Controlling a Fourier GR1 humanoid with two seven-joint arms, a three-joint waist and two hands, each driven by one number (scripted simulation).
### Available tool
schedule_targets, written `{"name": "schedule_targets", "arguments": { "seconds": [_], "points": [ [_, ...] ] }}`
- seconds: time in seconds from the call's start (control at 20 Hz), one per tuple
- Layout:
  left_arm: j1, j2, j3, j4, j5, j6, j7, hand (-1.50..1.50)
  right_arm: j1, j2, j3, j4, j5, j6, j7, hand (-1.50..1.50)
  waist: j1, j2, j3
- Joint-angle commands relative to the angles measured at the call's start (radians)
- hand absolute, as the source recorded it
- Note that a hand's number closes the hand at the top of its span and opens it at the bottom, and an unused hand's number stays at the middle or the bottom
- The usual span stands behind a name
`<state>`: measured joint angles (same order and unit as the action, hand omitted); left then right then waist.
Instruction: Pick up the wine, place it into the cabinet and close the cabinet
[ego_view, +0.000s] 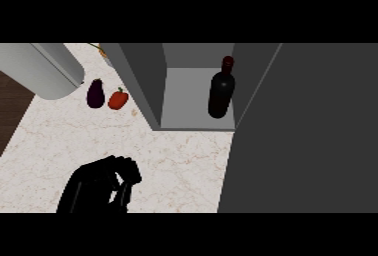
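Dark glass wine bottle (221, 92), slender and red-capped, stands upright inside the open grey cabinet (184, 100), by its right wall. Left hand (100, 185), black, fingers curled on nothing, well apart at lower left. Pale veined marble counter (177, 160); glossy purple aubergine (95, 93) just beside red pepper (118, 99).

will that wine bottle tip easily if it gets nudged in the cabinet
Probably tips rather than slides: the bottle is tall and narrow, upright on a small base. It stands near the cabinet's right wall, which might catch it. Its dark smooth surface suggests rigid, slippery glass.
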<state>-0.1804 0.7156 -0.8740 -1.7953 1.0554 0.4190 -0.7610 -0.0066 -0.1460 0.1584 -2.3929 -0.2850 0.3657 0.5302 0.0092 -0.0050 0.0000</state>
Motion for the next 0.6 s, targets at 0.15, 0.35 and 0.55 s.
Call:
{"name": "schedule_targets", "arguments": {
  "seconds": [0.15, 0.35, 0.55],
  "points": [
    [0.165, 0.192, 0.127, -0.053, 0.057, -0.168, -0.038, 1.5, -0.023, 0.056, 0.211, -0.116, -0.027, -0.034, 0.102, 1.5, 0.007, 0.0, -0.002],
    [0.251, 0.221, 0.175, -0.064, 0.068, -0.209, -0.09, -1.5, 0.007, 0.12, 0.439, -0.149, 0.069, -0.099, 0.17, 1.5, -0.002, -0.004, -0.002],
    [0.373, 0.305, 0.266, -0.123, 0.129, -0.277, -0.132, -1.5, -0.081, 0.145, 0.583, -0.123, 0.134, -0.211, 0.22, 1.5, 0.006, -0.006, -0.002]
  ]
}}
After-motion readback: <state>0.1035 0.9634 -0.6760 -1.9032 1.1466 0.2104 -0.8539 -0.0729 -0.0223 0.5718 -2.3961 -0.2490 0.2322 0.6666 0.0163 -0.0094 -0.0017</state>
